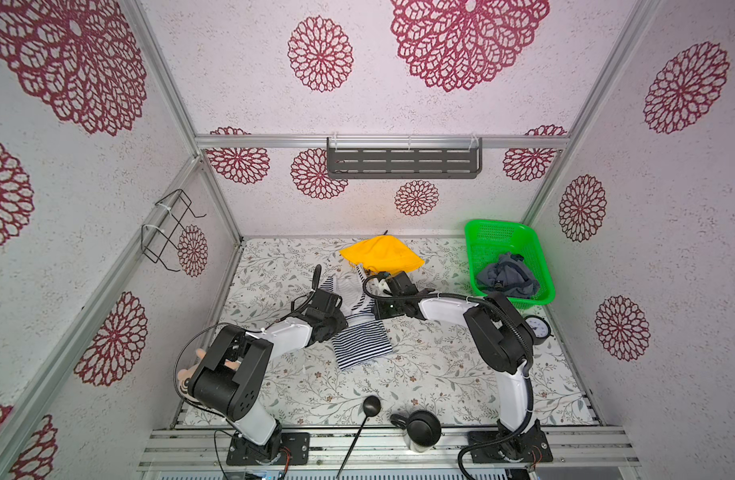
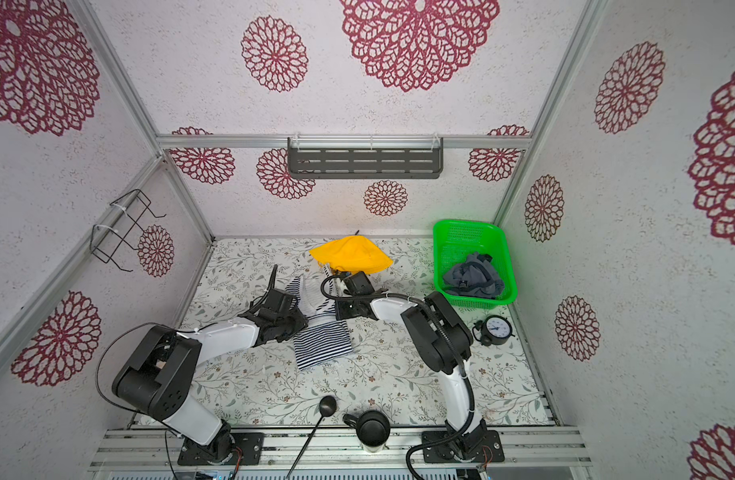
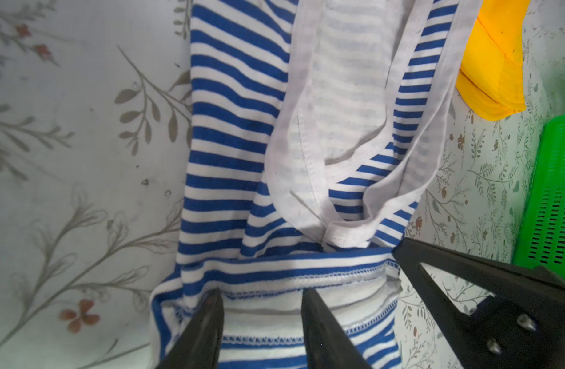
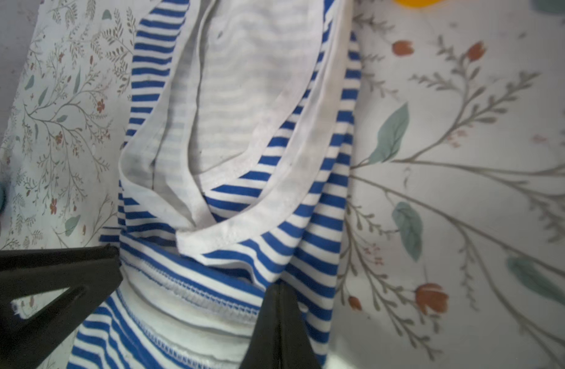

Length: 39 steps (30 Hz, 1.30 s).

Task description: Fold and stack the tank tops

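Left end effector open over striped tank top hem, right end effector clamped alongside

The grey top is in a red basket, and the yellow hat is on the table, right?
Not quite. The basket is green, not red, as both top views show. The rest is right: the grey top lies in it, and the yellow hat is on the table.
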{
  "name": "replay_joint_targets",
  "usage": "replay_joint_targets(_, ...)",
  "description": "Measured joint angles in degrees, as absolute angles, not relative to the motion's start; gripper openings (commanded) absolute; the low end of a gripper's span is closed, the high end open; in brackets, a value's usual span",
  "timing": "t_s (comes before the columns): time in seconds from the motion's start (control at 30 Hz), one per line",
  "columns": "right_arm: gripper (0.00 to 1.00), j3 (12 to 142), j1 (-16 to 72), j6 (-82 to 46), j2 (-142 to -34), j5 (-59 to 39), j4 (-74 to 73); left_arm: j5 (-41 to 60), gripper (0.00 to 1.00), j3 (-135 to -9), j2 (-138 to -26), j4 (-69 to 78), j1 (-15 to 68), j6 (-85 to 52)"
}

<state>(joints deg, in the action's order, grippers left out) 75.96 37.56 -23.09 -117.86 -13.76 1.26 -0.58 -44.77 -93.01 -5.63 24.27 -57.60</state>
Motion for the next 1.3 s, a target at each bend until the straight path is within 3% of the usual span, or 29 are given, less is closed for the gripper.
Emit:
replay_joint_targets(0.1, 0.25, 75.83, 36.75, -21.58, -116.07, -13.58, 3.75, -0.89, 0.51, -44.77, -89.82, -7.40, 24.10, -56.97)
replay_joint_targets(0.2, 0.28, 75.24, 36.38, -20.12, -113.23, -14.22, 5.69, -1.21, 0.56, -44.77, -85.60, -8.47, 24.03, -56.51)
replay_joint_targets(0.63, 0.31, 75.96, 37.30, -19.07, -116.25, -18.13, 6.07, -0.60, 0.63, -43.75, -89.69, -8.64, 23.94, -56.42)
replay_joint_targets(0.8, 0.21, 75.96, 37.71, -18.96, -117.45, -18.24, 6.07, -0.58, 0.46, -43.44, -90.78, -8.43, 24.03, -56.80)
replay_joint_targets(1.0, 0.01, 75.99, 37.95, -18.90, -117.54, -18.15, 6.02, -0.38, 0.03, -43.48, -92.25, -8.62, 24.12, -56.93)
replay_joint_targets(1.3, 0.00, 76.25, 37.95, -19.00, -114.67, -17.82, 7.51, -1.89, 0.00, -44.01, -84.34, -12.84, 24.12, -56.36)
